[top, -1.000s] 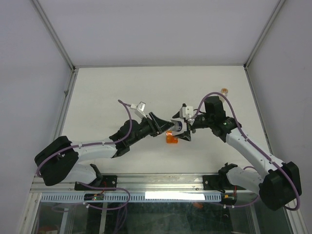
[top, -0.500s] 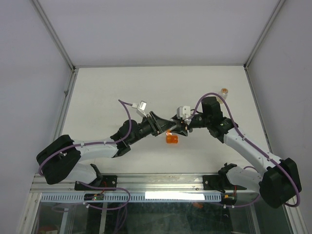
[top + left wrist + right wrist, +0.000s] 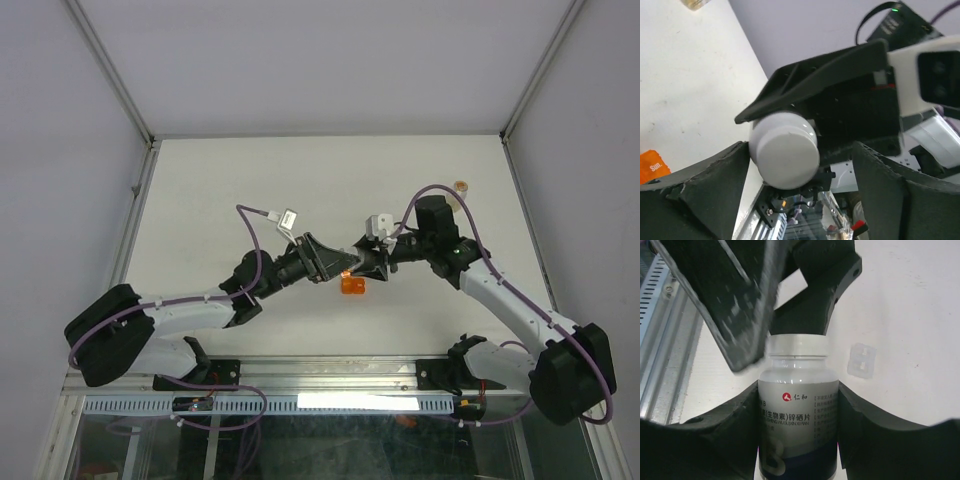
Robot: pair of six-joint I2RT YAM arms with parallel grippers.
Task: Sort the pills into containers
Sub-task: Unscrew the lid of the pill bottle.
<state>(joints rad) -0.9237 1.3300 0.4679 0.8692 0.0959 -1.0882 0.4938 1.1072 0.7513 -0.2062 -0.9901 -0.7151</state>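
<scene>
Nearest, the orange cup (image 3: 352, 286) lay on the bench (image 3: 220, 180) just in front of the white bottle (image 3: 798, 405). The right end effector (image 3: 372, 266) was clenched on the bottle's body. The left end effector (image 3: 345, 263) was released, its fingers (image 3: 715, 175) flanking the bottle's cap (image 3: 785, 150) without touching. Far beyond the bottle, to its right, stood the clear vial (image 3: 461, 187).

One white labelled plastic bottle (image 3: 798, 405), one stubby translucent orange cup (image 3: 352, 286), one small clear plastic vial (image 3: 461, 187).
</scene>
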